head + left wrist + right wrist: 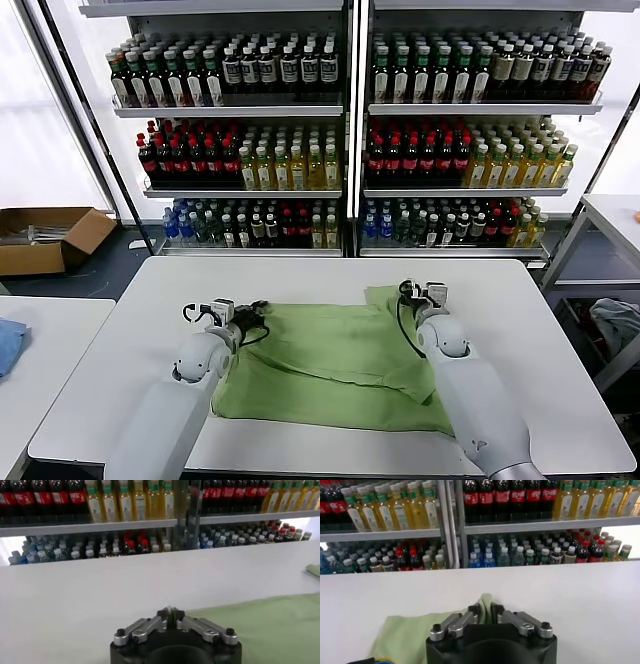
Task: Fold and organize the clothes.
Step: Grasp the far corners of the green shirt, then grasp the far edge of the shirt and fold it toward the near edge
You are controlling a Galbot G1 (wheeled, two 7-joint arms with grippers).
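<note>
Both grippers are clamped on the far edge of the green polo shirt (330, 365): left gripper (170, 614) jaws pinching the left corner, right gripper (486, 609) pinching a raised ridge. I'd lift both evenly and keep it taut. The shirt lies rumpled, mid-tabletop (520, 330).

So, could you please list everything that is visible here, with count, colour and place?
polo shirt: one, light green, spread on the white table, far edge pinched by both grippers
table: one, white, in front of the robot
shelves of bottles: two units, behind the table; red, yellow, dark and clear bottles, too many to count
cardboard box: one, brown, on the floor at far left
blue cloth: one, on the side table at left
left gripper: shut on the shirt's far left edge
right gripper: shut on the shirt's far right edge
</note>
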